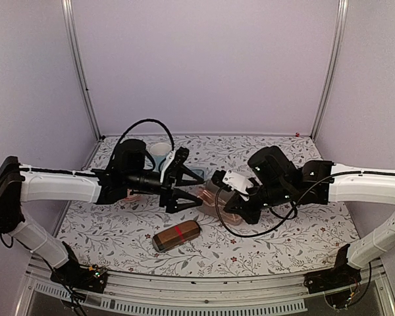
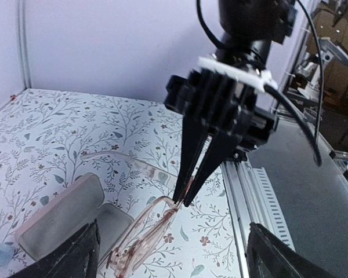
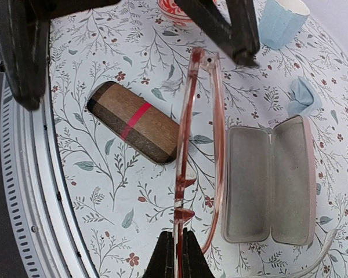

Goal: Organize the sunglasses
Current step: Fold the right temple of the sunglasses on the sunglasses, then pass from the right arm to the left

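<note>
Top external view is showing the floral table [image 1: 118, 230] spreading under both arms, with purple walls closing its far, left and right sides and a ribbed metal rail [image 1: 204, 304] running along the near edge. Bare cloth is lying open beyond the grippers toward the back wall. More is lying open between the grippers and the rail, broken by one case.

The left gripper [image 1: 197, 189] is hanging with its jaws spread wide, gripping nothing. Its fingers are flanking the far end of the pale pinkish sunglasses [image 3: 180, 191]. The right gripper [image 3: 177, 240] is pinching the sunglasses' frame near the nose pads, its fingers squeezed together on it. One temple is swinging out loose. Whether the pair's far end is touching the table cannot be told.

Just right of the right fingertips, the pink case [image 3: 272, 179] is lying wide open, both halves showing only grey lining. Left of those fingertips the brown case [image 3: 133, 121] is lying shut, a red band crossing its middle.

Past the left fingers, a red-patterned bowl [image 3: 174, 10] is showing only its edge. A pale blue cup [image 3: 281, 20] is standing upright, its contents not visible. A blue cloth [image 3: 301, 95] is lying crumpled between the cup and the pink case.
</note>
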Robot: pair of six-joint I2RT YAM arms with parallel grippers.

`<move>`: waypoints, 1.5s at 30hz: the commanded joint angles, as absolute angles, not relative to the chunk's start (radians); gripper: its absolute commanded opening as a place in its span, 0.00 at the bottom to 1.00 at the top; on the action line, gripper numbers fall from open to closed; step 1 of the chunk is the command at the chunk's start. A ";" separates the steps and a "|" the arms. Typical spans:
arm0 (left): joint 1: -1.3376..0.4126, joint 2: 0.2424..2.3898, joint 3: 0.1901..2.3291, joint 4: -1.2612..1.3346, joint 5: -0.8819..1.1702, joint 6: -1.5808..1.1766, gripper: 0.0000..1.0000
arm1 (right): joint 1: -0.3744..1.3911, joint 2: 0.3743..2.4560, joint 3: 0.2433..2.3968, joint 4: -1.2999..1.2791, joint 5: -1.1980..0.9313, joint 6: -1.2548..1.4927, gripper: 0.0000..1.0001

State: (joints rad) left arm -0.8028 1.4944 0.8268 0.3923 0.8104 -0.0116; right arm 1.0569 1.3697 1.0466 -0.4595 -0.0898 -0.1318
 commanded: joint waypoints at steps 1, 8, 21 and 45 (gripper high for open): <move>-0.774 1.444 0.796 0.488 0.656 -0.176 0.90 | 1.100 1.350 1.016 -0.425 0.130 -0.124 0.00; -0.758 1.422 0.743 0.499 0.466 -0.532 0.91 | 1.187 1.378 0.995 -0.376 0.396 -0.129 0.00; -0.773 1.505 0.743 0.606 0.477 -0.851 0.94 | 1.221 1.438 1.022 -0.343 0.442 -0.122 0.00; -0.847 1.682 0.792 0.687 0.524 -0.965 0.63 | 1.226 1.505 1.057 -0.343 0.472 -0.079 0.00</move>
